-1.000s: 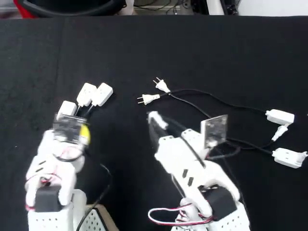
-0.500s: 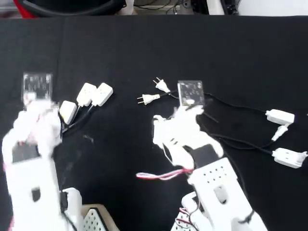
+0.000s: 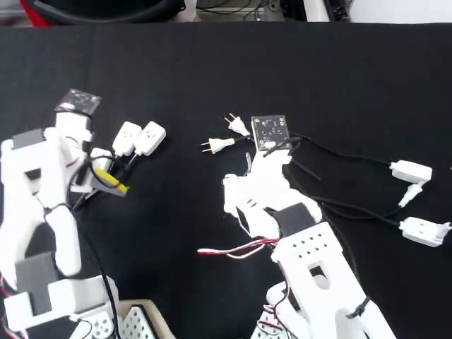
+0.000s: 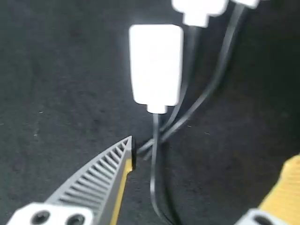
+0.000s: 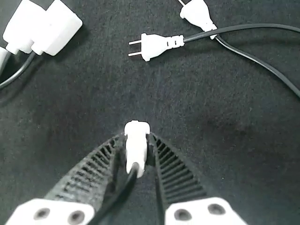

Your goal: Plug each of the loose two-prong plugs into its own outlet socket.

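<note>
Grey ribbed fingers of the right gripper are pinching a small white cable end from both sides. They are closed snug against it, and its black cord is trailing back between them toward the wrist. Whether this piece is a plug or a socket cannot be told. Just ahead of it, a loose two-prong plug is lying flat on the black cloth. Its prongs are pointing toward a pair of white outlet sockets that are sitting side by side, well apart from it. A second plug is lying just beyond the first, and the plug cords are meeting behind them.

Over on the other arm, the left gripper is standing wide open and gripping nothing. Its grey finger and yellow finger are spreading to either side of the socket cords, which are running through the gap. A third outlet socket is lying just ahead of that gap, apart from both fingers.

From above, two far sockets are resting near the table's right edge, with a small white plug piece lying between them.
</note>
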{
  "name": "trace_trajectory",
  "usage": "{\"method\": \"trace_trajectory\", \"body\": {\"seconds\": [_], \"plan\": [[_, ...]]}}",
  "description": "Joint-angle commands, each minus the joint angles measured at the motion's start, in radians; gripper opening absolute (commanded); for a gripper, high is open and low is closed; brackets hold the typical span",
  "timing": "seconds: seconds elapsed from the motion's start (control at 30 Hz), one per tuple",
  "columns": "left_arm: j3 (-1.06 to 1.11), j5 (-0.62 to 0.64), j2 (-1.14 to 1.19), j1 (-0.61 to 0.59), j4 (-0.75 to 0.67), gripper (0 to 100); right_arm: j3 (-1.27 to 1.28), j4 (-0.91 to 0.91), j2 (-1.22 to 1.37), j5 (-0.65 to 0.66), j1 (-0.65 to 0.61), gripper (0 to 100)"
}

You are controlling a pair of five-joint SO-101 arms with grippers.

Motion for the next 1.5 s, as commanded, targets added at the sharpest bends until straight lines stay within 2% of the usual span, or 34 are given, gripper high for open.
{"method": "trace_trajectory", "body": {"seconds": [0.0, 0.1, 0.27, 0.37, 0.53, 0.7, 0.93, 1.2, 1.47], "plan": [[-0.163, -0.011, 0.043, -0.061, 0.009, 43, -0.059, -0.02, 0.002, 0.021, 0.018, 1.3], [-0.219, -0.012, 0.063, -0.084, 0.008, 36, -0.059, -0.02, 0.002, 0.028, 0.018, 1.3], [-0.262, -0.014, 0.155, -0.039, -0.06, 28, -0.058, -0.02, 0.001, 0.028, 0.018, 1.3], [-0.28, -0.084, 0.209, 0.001, -0.058, 25, -0.058, -0.02, 0.001, 0.028, 0.029, 1.3], [-0.306, -0.14, 0.238, 0.007, -0.055, 28, -0.061, -0.035, -0.001, 0.044, 0.075, 1.3], [-0.34, -0.176, 0.242, 0.015, 0.015, 28, -0.058, -0.041, 0.004, 0.046, 0.075, 1.3], [-0.348, -0.176, 0.353, 0.033, -0.021, 28, -0.058, -0.041, 0.004, 0.046, 0.075, 1.3], [-0.498, -0.17, 0.532, 0.027, -0.015, 28, -0.056, -0.041, 0.004, 0.048, 0.075, 1.3], [-0.549, -0.169, 0.592, 0.007, -0.015, 27, -0.054, -0.052, 0.004, 0.048, 0.075, 1.3]]}}
